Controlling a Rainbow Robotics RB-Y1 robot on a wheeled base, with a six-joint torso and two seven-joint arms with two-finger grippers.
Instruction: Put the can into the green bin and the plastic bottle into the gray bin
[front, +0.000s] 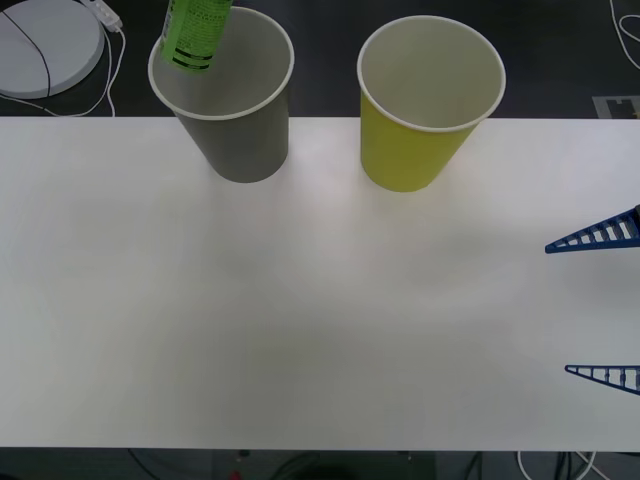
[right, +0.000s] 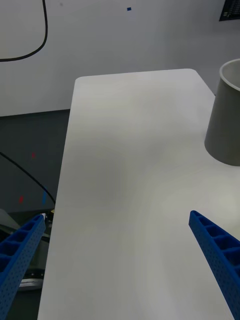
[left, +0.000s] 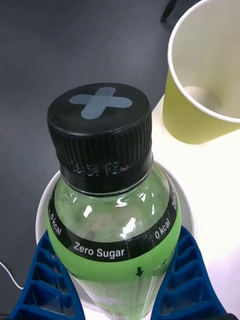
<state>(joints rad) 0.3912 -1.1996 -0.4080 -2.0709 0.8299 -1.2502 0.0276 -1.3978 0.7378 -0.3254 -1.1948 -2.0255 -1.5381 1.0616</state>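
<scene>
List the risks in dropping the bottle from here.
The left gripper holds the bottle tilted over the gray bin's opening, near its middle: released now, it should fall inside. The light bin stands at the table's far edge, so a knock might tip it off.

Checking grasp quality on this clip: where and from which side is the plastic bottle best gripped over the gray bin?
On its labelled body just under the shoulder, from the sides, as the left gripper holds the plastic bottle now: jaws flank its round body, black cap free, above the gray bin.
</scene>
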